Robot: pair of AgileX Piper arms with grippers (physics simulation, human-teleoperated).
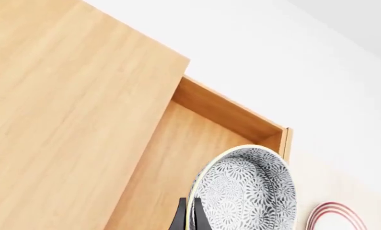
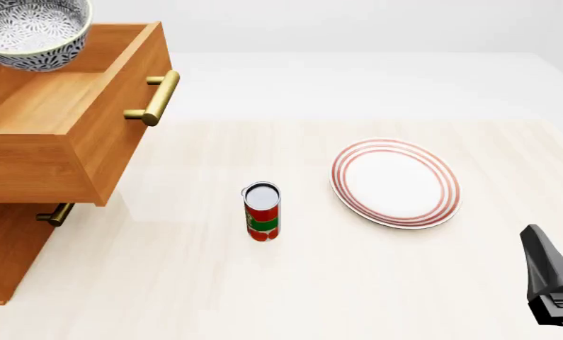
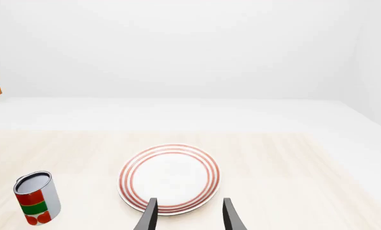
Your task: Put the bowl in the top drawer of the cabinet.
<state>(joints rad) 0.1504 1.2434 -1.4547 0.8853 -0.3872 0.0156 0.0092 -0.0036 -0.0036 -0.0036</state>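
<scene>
The deep grey-speckled white bowl (image 2: 28, 32) hangs tilted above the pulled-out top drawer (image 2: 69, 134) of the orange-brown cabinet (image 2: 7, 248), its brass bar handle facing the table.

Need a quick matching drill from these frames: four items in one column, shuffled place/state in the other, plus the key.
Column 1
1. bowl
2. top drawer
3. plate
4. can

Column 2
A. upright on the table, left of the red-ringed dish in the front view
B. pulled out, open
C. held by its rim in the left gripper, above the open wooden box
D. flat on the table, ahead of the open right gripper

Pairs: 1-C, 2-B, 3-D, 4-A
</scene>
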